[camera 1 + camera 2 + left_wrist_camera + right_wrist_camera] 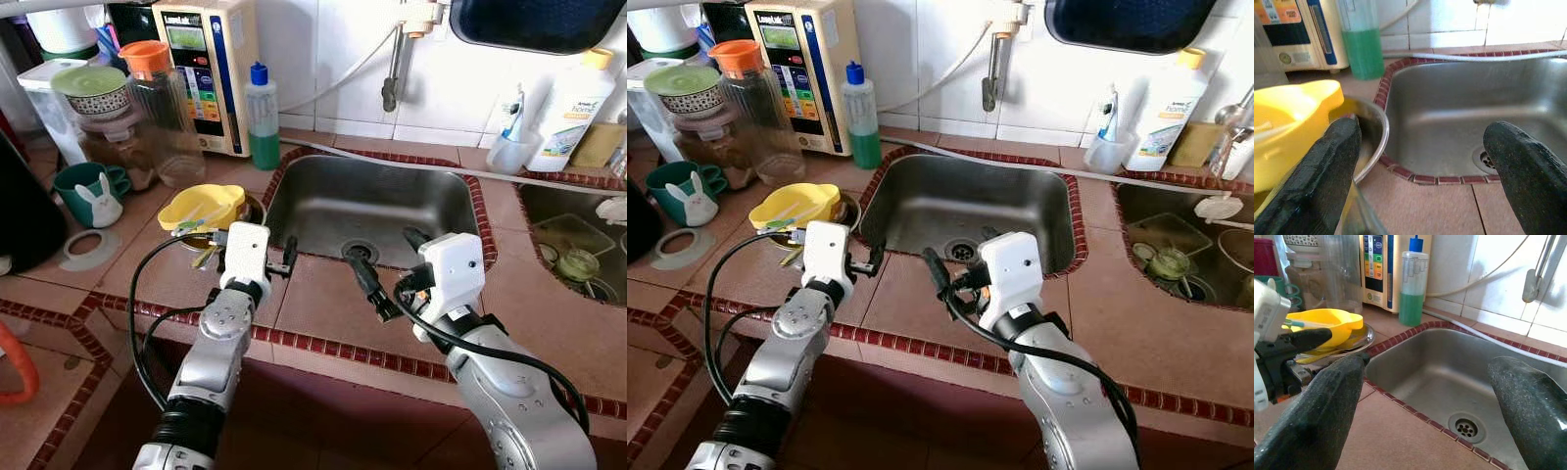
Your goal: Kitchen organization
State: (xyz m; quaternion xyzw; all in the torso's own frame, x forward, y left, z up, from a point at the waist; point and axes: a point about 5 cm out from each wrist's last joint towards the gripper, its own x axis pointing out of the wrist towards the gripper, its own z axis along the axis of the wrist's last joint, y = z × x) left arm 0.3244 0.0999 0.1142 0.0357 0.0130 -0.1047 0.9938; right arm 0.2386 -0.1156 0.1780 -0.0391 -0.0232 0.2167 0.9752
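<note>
**Both tools spread at the sink's front rim**

From the left eye, you have the left tool (263,257) over the tiled bench (323,304), just beside the yellow bowl (201,206), which sits in a steel dish (257,208) at the sink's (377,201) left corner. The right tool (387,269) hangs over the front rim of the sink, near the drain (360,252). A green soap bottle (262,117) stands behind, next to the water purifier (208,69).

Your left wrist view shows its fingers (1322,171) spread wide, holding nothing, with the yellow bowl close by one finger.

Your right wrist view shows its fingers (1327,406) spread too, empty, with the sink basin between them.
</note>
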